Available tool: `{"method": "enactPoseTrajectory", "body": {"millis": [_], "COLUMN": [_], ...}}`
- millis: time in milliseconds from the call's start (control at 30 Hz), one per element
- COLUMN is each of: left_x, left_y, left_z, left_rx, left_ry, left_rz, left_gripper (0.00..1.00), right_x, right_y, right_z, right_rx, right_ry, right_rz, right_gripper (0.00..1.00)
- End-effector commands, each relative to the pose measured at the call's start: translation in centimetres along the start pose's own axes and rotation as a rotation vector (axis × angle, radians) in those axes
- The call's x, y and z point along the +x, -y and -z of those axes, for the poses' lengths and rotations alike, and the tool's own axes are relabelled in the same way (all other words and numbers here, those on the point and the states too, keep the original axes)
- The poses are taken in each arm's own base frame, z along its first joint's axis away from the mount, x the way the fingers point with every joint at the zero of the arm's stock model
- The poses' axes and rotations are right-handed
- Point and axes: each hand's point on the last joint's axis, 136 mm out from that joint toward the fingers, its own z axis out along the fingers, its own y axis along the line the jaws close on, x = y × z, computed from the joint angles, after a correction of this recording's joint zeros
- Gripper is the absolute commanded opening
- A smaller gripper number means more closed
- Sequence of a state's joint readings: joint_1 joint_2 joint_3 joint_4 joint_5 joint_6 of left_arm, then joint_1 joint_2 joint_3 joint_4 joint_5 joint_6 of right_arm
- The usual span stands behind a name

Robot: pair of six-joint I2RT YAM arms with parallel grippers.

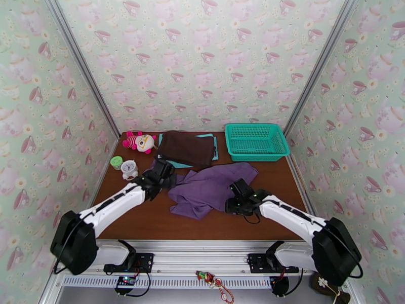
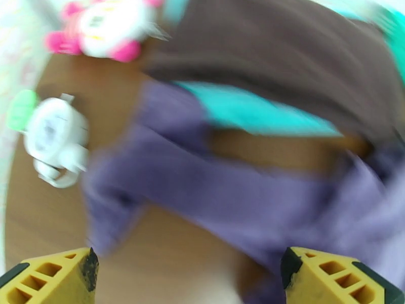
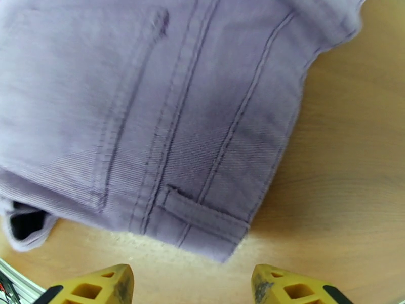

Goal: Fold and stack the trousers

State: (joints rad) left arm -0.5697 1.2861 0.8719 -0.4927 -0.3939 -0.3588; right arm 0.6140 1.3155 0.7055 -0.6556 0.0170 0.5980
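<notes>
At the bottom of the overhead frame, the two white arms reach up from their black bases across the brown wooden table (image 1: 152, 219). On the right of centre, the right gripper (image 1: 237, 192) sits low at the near right edge of the crumpled, soft purple trousers (image 1: 207, 191). On its wrist camera the yellow fingertips (image 3: 119, 285) stand apart with bare wood between them, gripping nothing, and the right gripper (image 3: 192, 285) is just short of a stitched corner with a belt loop on the purple trousers (image 3: 152, 122).

Left of centre, the left gripper (image 1: 163, 173) is at the far left edge of the heap. Its wrist view is blurred, but the left gripper (image 2: 190, 267) is spread wide with no cloth between its fingers. A band of the purple trousers (image 2: 228, 198) runs across the middle of that frame beyond them.

The trousers lie bunched in the middle of the table, not folded flat. Left of them are a small white round clock-like object (image 1: 129, 169) and a pale green round lid (image 1: 116, 162). Further up, a folded dark brown garment (image 1: 187, 147) lies on a light teal cloth (image 1: 178, 163). A pink and white plush toy (image 1: 139, 142) lies upper left. A teal plastic mesh basket (image 1: 258, 157) stands upper right against the back wall.
</notes>
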Motion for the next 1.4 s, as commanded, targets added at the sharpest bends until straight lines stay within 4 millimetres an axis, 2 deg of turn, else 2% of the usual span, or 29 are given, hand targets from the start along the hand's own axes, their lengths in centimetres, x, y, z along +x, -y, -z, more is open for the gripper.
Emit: {"method": "enactPoseTrajectory", "body": {"millis": [0, 133, 200, 300, 367, 433, 567, 700, 767, 900, 933, 1000, 1133, 1267, 1367], "left_x": [4.6, 9.6, 11.5, 13.7, 14.3, 14.4, 14.5, 14.9, 15.3, 16.4, 16.4, 16.2, 14.8, 13.0, 11.4], "left_y": [1.1, 2.9, 3.4, 3.3, 4.1, 5.0, 5.8, 6.5, 6.5, 4.8, 4.3, 3.0, -0.6, -5.2, -8.4], "left_z": [1.7, 3.1, 3.0, 2.1, 1.3, 0.4, -1.2, -2.3, -2.7, -3.3, -3.1, -2.7, -1.2, 0.6, 1.8], "left_rx": [0.133, 0.306, 0.346, 0.334, 0.358, 0.375, 0.335, 0.307, 0.283, 0.175, 0.148, 0.095, -0.036, -0.171, -0.206], "left_ry": [-0.108, -0.234, -0.281, -0.338, -0.353, -0.354, -0.359, -0.362, -0.380, -0.425, -0.427, -0.416, -0.358, -0.274, -0.201], "left_rz": [0.069, 0.108, 0.123, 0.133, 0.131, 0.127, 0.089, 0.057, 0.047, 0.028, 0.028, 0.033, 0.090, 0.191, 0.302], "left_gripper": [0.91, 0.84, 0.82, 0.78, 0.78, 0.76, 0.73, 0.70, 0.63, 0.21, 0.12, 0.00, 0.00, 0.00, 0.00], "right_x": [0.1, 0.2, 0.3, 0.8, 1.0, 1.0, -0.3, -2.5, -3.6, -5.8, -6.2, -6.8, -7.6, -8.7, -9.8], "right_y": [-0.2, 0.4, 0.4, 0.3, 0.5, 0.7, 1.2, 2.1, 2.5, 4.4, 5.1, 6.5, 9.9, 11.7, 13.1], "right_z": [-1.3, -2.5, -2.9, -3.4, -3.7, -3.5, -1.7, 1.6, 3.4, 7.5, 8.4, 10.0, 12.3, 15.1, 17.3], "right_rx": [0.005, 0.056, 0.058, 0.055, 0.059, 0.070, 0.105, 0.130, 0.126, 0.162, 0.177, 0.193, 0.231, 0.250, 0.288], "right_ry": [-0.013, -0.037, -0.046, -0.073, -0.078, -0.072, -0.017, 0.059, 0.091, 0.167, 0.185, 0.213, 0.257, 0.330, 0.374], "right_rz": [-0.005, 0.001, 0.003, 0.004, 0.000, -0.003, -0.007, -0.008, -0.011, -0.021, -0.028, -0.053, -0.130, -0.188, -0.212], "right_gripper": [0.63, 0.61, 0.55, 0.39, 0.22, 0.02, 0.00, 0.00, 0.00, 0.00, 0.00, 0.00, 0.00, 0.00, 0.00]}}
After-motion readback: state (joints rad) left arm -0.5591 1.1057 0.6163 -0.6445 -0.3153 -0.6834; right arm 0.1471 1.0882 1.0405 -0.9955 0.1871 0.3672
